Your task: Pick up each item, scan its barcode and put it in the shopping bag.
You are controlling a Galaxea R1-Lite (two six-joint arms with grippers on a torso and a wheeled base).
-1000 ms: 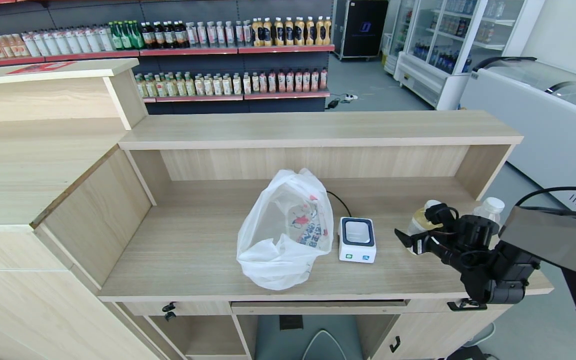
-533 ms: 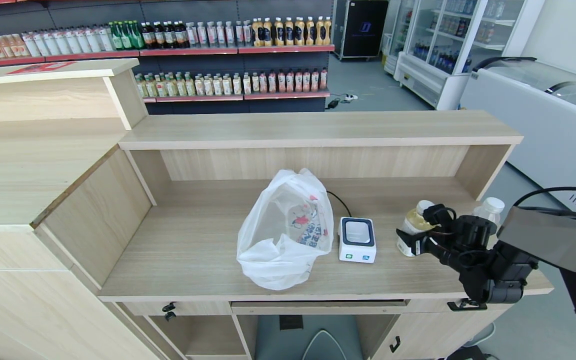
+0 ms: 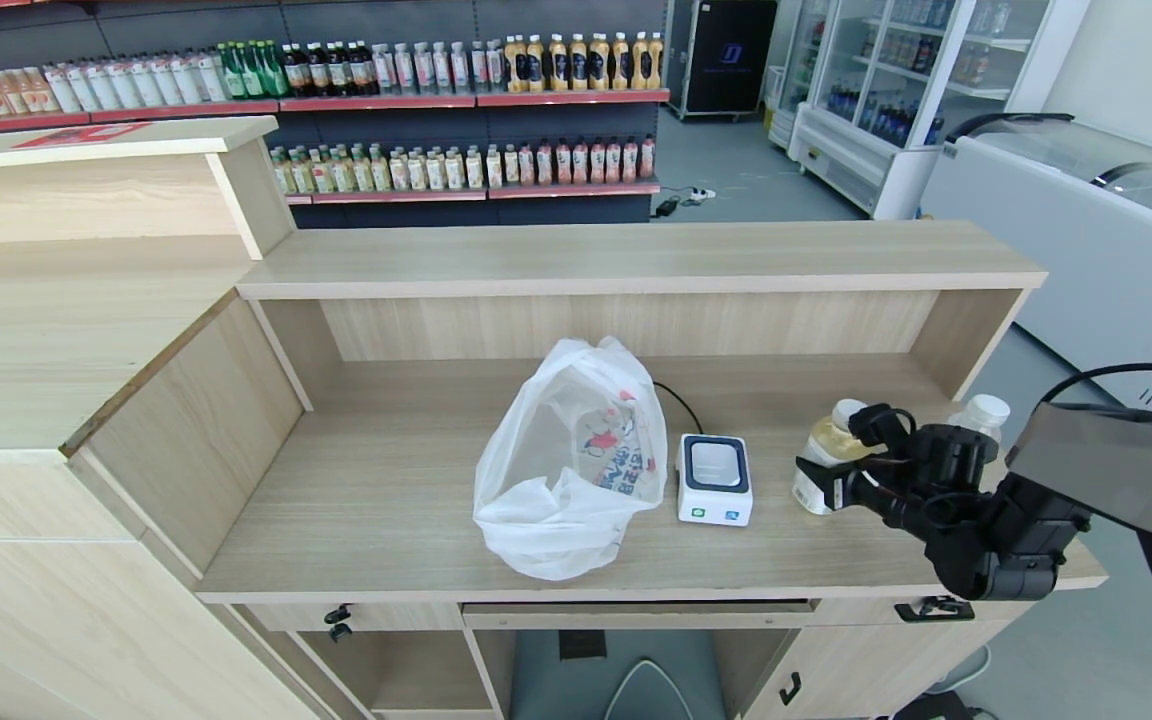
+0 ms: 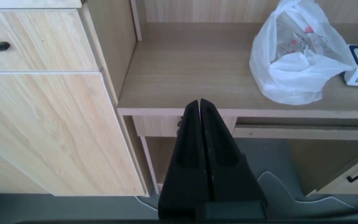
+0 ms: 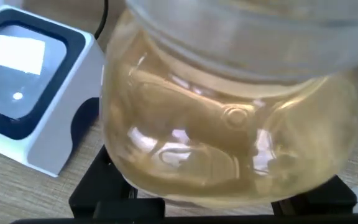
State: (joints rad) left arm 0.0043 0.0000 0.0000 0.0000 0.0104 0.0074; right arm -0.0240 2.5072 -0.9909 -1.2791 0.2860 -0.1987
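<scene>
The right gripper [image 3: 841,472] grips the yellow drink bottle [image 3: 822,446] standing at three o'clock from the scanner [image 3: 713,478], so pickup seems underway; next, lift it barcode-first over the scanner; the left gripper [image 4: 199,107] is pinched shut, empty.

The right arm [image 3: 1106,470] has a boxy pale-grey link with flat faces, joined to rounded matte-black wrist segments. A thin black cable [image 3: 1096,371] arcs above the grey link to a small black plug. The right gripper [image 3: 848,455] is black, with knobbly housings behind its jaws. The left gripper [image 4: 199,106] is matte black, its jaws long smooth wedges narrowing to the tip, with a fine seam between them.
</scene>
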